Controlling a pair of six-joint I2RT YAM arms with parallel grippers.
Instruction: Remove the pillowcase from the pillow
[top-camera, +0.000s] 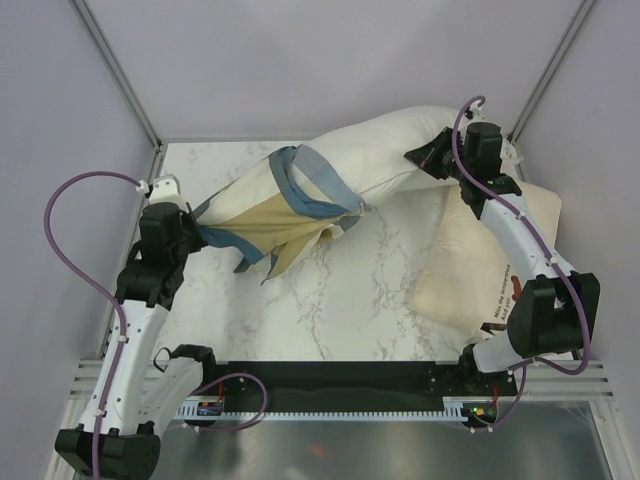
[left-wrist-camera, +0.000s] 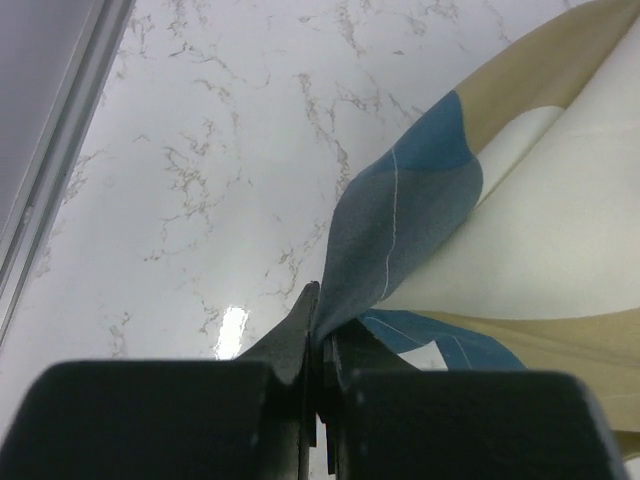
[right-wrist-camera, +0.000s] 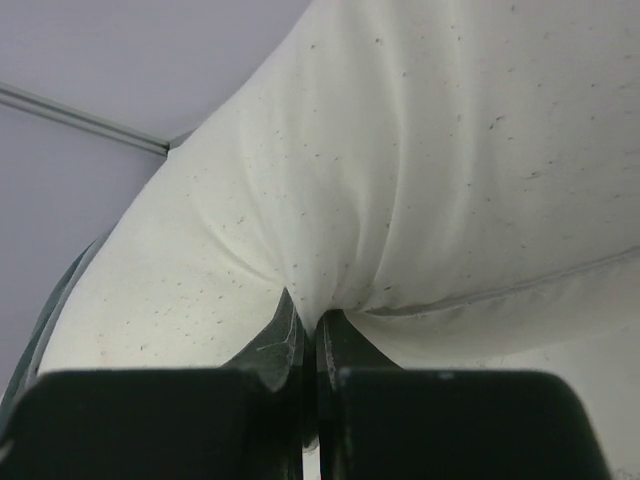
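Pillowcase (top-camera: 275, 215), top view: blue, tan and cream cloth pulled taut at 10 o'clock above the table (top-camera: 370, 300), with the pillow's 9 o'clock end inside it.
Pillow (top-camera: 400, 150), top view: plump and off-white, running toward 1 o'clock along the far edge.
Left gripper (top-camera: 192, 212), top view: at 9 o'clock, pinching the pillowcase's corner.
Right gripper (top-camera: 425, 158), top view: at 1 o'clock, clamped on the pillow.
Second pillow (top-camera: 465, 270), top view: flat at 3 o'clock, under the right arm.
Left wrist view: left gripper (left-wrist-camera: 318, 320) closed on a blue fold of pillowcase (left-wrist-camera: 400, 220), which rises toward 2 o'clock above the marble table (left-wrist-camera: 200, 150).
Right wrist view: right gripper (right-wrist-camera: 308, 320) closed on a bunched pinch of pillow (right-wrist-camera: 450, 150), which fills the view.
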